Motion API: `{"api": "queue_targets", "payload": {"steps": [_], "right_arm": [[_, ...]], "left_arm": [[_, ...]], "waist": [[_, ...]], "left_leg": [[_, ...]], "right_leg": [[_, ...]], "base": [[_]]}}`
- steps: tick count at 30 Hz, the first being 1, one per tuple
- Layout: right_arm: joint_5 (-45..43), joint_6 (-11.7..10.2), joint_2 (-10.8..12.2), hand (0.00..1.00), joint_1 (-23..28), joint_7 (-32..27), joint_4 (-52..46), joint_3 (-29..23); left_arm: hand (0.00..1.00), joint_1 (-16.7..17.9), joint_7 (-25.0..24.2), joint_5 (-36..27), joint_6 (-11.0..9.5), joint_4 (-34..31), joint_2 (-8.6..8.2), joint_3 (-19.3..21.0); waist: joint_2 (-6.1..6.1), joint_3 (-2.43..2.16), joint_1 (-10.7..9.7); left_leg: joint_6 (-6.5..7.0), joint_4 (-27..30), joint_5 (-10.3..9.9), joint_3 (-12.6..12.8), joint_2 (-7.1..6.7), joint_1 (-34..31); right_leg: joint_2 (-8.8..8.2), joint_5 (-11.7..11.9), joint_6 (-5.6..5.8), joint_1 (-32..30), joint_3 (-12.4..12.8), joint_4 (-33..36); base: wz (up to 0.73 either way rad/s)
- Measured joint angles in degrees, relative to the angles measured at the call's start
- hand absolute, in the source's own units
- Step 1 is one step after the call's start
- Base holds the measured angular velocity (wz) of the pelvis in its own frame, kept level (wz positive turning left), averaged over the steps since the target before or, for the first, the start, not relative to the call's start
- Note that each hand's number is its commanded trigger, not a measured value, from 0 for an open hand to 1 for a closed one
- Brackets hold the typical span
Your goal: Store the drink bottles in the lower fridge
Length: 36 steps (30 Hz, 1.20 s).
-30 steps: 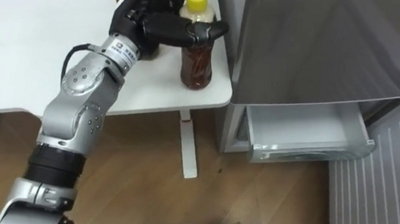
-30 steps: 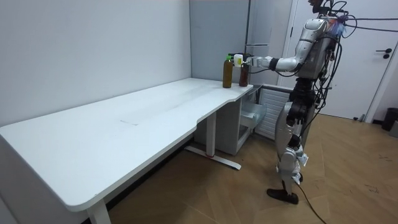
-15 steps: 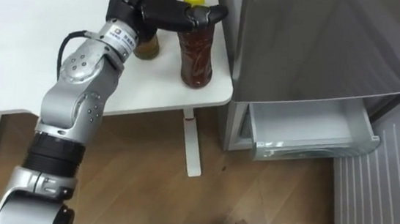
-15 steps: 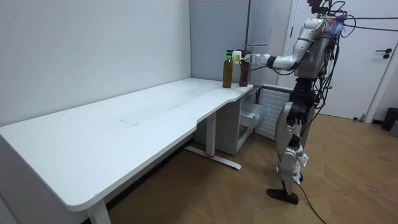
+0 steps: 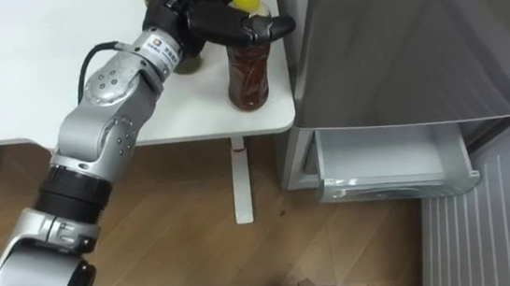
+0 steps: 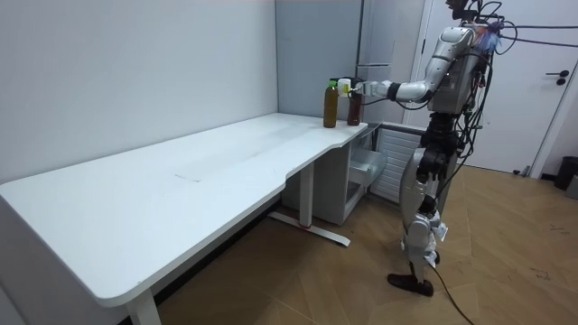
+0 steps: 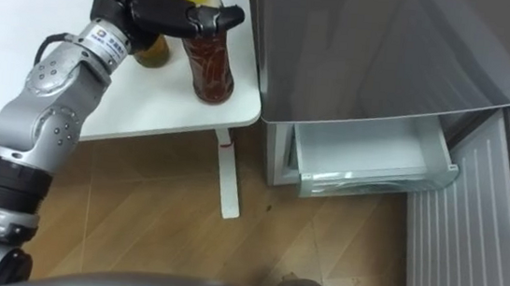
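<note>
A long white table (image 6: 208,171) stood along a pale grey wall (image 6: 135,72) on a wood-plank floor (image 6: 343,280). A white door (image 6: 533,117) was shut at the room view's right, with a dark thing (image 6: 569,171), perhaps a bin, beside it.

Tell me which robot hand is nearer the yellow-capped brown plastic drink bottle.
Left. The left robot hand is open at the neck of the yellow-capped brown plastic drink bottle on the white table's corner; the right robot hand is nowhere at that table.
</note>
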Motion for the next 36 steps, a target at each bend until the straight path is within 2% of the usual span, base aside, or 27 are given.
{"api": "queue_targets", "payload": {"steps": [11,14,18,30,31,32,33,36], "right_arm": [[0.0,0.0,0.0,0.0,0.0,0.0,-0.1,0.0],[0.1,0.0,0.0,0.0,0.0,0.0,-0.1,0.0],[0.1,0.0,0.1,0.0,0.0,0.0,-0.1,0.0],[0.8,0.0,0.1,0.0,0.1,0.0,-0.2,0.0],[0.8,0.0,0.1,0.0,0.2,0.0,-0.2,0.0],[0.8,0.0,0.1,0.0,0.2,0.0,-0.2,0.0],[0.8,0.0,0.1,0.0,0.2,0.1,-0.2,0.0],[0.8,0.0,0.1,0.0,0.3,0.1,-0.2,0.0]], "left_arm": [[0.0,0.0,-1.2,0.5,0.1,0.8,0.0,-0.5],[0.0,0.0,-1.3,2.5,0.1,2.0,-0.01,-0.5],[0.0,0.0,-2.1,4.4,0.4,2.1,-0.01,-0.5],[0.0,0.0,-2.4,4.5,0.7,2.7,-0.01,-0.5],[0.16,0.0,-2.4,4.5,0.7,2.7,-0.01,-0.5],[0.65,0.0,-2.4,4.5,1.0,2.7,-0.01,-0.5],[1.0,0.0,-2.5,4.5,1.1,2.8,-0.01,-0.5],[1.0,0.0,-2.7,4.6,1.1,4.2,-0.02,-0.5]], "waist": [[0.32,-0.09,-0.1],[0.44,-0.11,-0.1],[0.34,-0.04,-0.1],[0.04,0.16,-0.1],[0.04,0.16,-0.1],[0.03,0.16,-0.1],[0.03,0.17,-0.1],[0.04,0.17,-0.1]], "left_leg": [[0.0,0.1,0.0,0.0,0.0,0.2],[0.0,0.1,0.0,-0.1,0.0,0.1],[0.0,0.1,0.0,-0.1,0.0,0.1],[0.0,0.0,0.0,-0.1,-0.01,0.1],[0.0,0.0,0.0,-0.1,-0.01,0.1],[0.0,0.0,0.0,-0.1,-0.01,0.2],[0.0,0.0,0.0,-0.1,-0.01,0.2],[0.0,0.0,0.0,-0.1,-0.01,0.4]], "right_leg": [[-0.01,0.0,0.0,0.2,-0.1,0.0],[-0.01,0.0,0.0,0.2,-0.1,0.0],[-0.01,0.0,0.01,0.2,-0.1,0.0],[-0.01,0.0,0.01,0.1,0.0,0.0],[-0.01,0.0,0.02,0.1,0.0,0.0],[-0.01,0.0,0.01,0.2,0.0,0.0],[-0.01,0.0,0.01,0.2,0.0,0.0],[-0.01,0.0,0.02,0.4,0.0,0.0]], "base": [[0.0],[0.0],[0.0],[0.0],[0.0],[0.0],[0.0],[0.0]]}}
